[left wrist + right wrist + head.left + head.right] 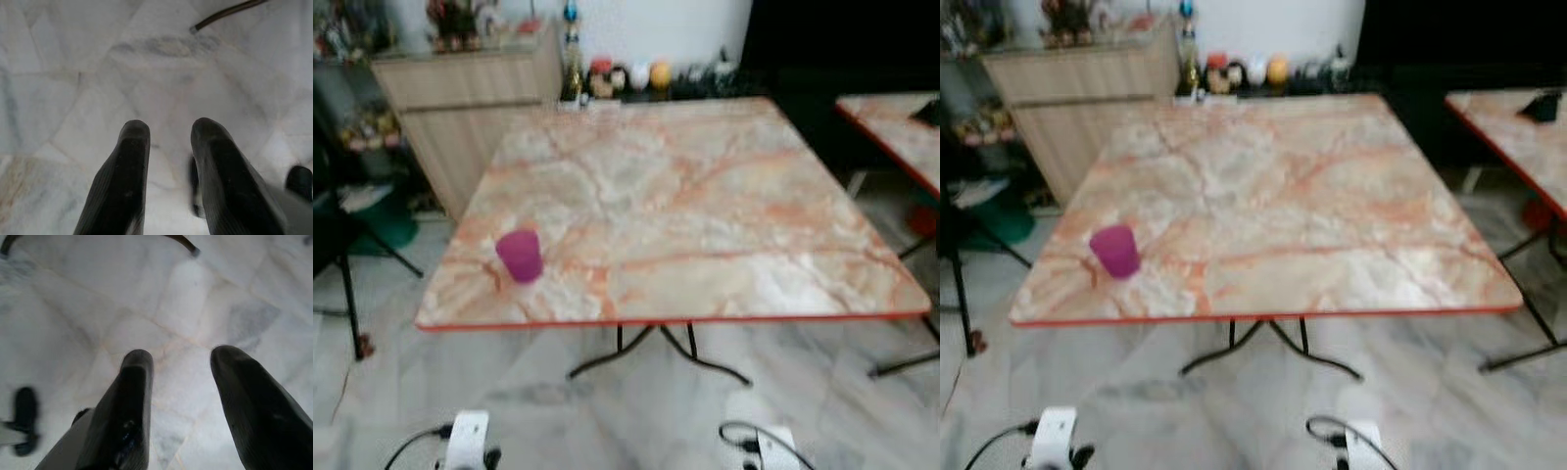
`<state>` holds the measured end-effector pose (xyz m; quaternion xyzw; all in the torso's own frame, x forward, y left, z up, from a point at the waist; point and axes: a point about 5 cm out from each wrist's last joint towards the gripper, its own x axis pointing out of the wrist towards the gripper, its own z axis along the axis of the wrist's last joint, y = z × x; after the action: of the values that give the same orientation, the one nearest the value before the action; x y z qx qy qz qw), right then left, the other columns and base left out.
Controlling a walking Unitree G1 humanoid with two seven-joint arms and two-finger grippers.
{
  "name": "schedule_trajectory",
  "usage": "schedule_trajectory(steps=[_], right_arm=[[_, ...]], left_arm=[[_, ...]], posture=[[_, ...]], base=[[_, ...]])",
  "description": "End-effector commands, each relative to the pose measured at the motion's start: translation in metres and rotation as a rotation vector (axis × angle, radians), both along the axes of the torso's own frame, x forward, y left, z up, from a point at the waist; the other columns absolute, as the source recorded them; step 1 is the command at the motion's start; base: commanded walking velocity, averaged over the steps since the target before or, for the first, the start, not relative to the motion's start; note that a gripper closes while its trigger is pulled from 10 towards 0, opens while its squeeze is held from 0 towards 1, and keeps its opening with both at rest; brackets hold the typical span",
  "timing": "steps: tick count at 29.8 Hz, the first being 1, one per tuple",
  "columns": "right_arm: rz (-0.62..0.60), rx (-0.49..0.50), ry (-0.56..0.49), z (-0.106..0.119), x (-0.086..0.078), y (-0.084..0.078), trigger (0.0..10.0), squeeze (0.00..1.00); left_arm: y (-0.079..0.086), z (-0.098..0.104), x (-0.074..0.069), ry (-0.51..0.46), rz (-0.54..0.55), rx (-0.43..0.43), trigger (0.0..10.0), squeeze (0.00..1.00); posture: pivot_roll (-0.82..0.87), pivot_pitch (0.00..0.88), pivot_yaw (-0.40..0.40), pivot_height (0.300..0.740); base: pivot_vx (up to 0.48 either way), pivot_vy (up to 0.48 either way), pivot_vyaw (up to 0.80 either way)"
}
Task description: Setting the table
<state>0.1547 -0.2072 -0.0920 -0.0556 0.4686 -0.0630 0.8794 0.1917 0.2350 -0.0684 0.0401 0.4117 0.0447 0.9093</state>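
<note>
Both pincers, left pincer (168, 147) and right pincer (181, 377), hang open over the floor (73, 73), so the robot should square up to the bench (705, 196) and go for the purple cup (520, 256) at its eight o'clock.

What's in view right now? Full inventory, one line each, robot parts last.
Table: 1, orange-veined marble-look top with a red edge, on black legs, straight ahead.
Cup: 1, magenta, upright on the table near its front left corner.
Second table: 1, same top, partly in frame at the right; a dark thing on it, too blurred to name.
Cabinet: 1, light wood, behind the table on the left.
Small ornaments: several, mixed colours, in a row behind the table; too blurred to count.
Floor: pale grey marble tiles.
Left gripper: open, empty, pointing at the floor.
Right gripper: open, empty, pointing at the floor.
</note>
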Motion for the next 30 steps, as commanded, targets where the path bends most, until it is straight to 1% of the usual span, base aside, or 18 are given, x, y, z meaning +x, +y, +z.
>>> schedule_trajectory(steps=[1,7,8,13,16,18,24,28,30], right_arm=[[0.005,0.029,-0.030,0.002,0.009,0.010,10.0,0.00],[0.007,0.028,-0.033,0.003,0.009,0.010,10.0,0.00],[0.008,0.027,-0.034,0.003,0.010,0.010,10.0,0.00],[0.006,0.028,-0.035,0.003,0.010,0.010,10.0,0.00],[0.005,0.030,-0.036,0.003,0.010,0.010,10.0,0.00],[0.002,0.039,-0.046,0.003,0.011,0.012,10.0,0.00],[0.006,0.034,-0.046,0.003,0.012,0.012,10.0,0.00],[0.005,0.033,-0.048,0.004,0.012,0.012,10.0,0.00],[0.005,0.033,-0.049,0.004,0.012,0.012,10.0,0.00]], left_arm=[[0.009,-0.002,-0.008,0.028,0.018,0.010,10.0,0.00],[0.006,-0.001,-0.004,0.023,0.013,0.008,10.0,0.00],[0.003,-0.001,-0.002,0.019,0.010,0.007,10.0,0.00],[0.001,0.000,0.000,0.015,0.008,0.008,10.0,0.00],[0.002,0.000,-0.001,0.015,0.009,0.004,10.0,0.00],[0.007,-0.002,-0.006,0.018,0.019,0.003,10.0,0.00],[0.009,-0.002,-0.008,0.025,0.016,0.005,10.0,0.00],[-0.017,-0.005,0.000,0.022,-0.020,-0.001,10.0,0.00],[-0.021,-0.005,0.002,0.017,-0.021,-0.004,10.0,0.00]], posture=[[-0.01,0.000,0.001,0.740],[-0.01,0.000,0.001,0.740],[-0.01,0.000,0.000,0.740],[0.00,0.000,-0.002,0.740],[0.00,0.000,-0.002,0.740],[0.00,0.000,-0.002,0.740],[0.00,0.000,-0.002,0.740],[0.00,0.000,-0.003,0.740],[0.00,0.000,-0.004,0.740]], base=[[0.000,0.319,0.00],[0.000,0.313,0.00],[0.000,0.000,0.00],[0.000,0.000,0.00],[0.000,0.000,0.00],[0.000,0.000,0.00],[0.000,0.000,0.00],[0.000,0.000,0.00],[0.000,0.000,0.00]])
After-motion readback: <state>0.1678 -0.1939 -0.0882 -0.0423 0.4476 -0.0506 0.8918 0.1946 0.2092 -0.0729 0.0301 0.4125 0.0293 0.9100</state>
